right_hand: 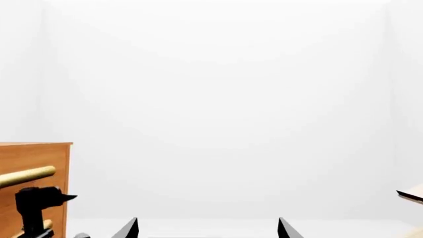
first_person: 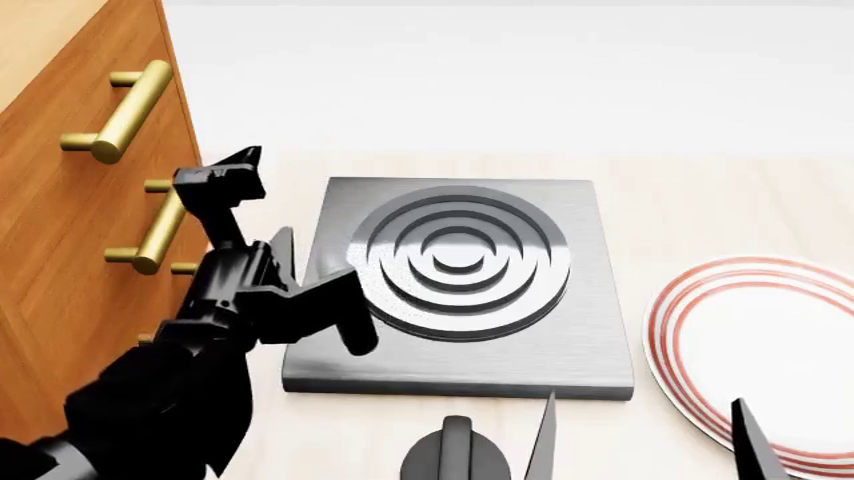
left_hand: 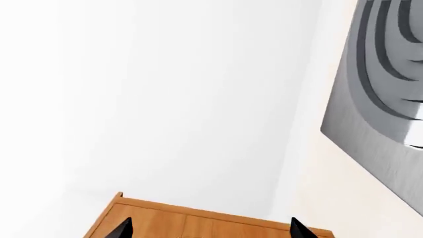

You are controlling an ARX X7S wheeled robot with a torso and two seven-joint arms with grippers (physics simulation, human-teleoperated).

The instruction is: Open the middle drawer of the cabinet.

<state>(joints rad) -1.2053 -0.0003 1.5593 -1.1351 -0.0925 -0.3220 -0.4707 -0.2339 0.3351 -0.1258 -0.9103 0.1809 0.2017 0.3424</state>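
Middle drawer (first_person: 80, 270), left edge of head view, shut | rigid wood, slides straight, likely light | grip brass handle (first_person: 163, 232) mid-bar; smooth, may slip | left gripper (first_person: 260, 235) just beside handle, jaws apart, holding nothing | right gripper (first_person: 641, 440) spread, empty

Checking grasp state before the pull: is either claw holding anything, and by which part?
Nothing is held. The left claw is open by the middle drawer handle, not closed on it. The right claw is open and empty.

No legible text or labels, seemingly.
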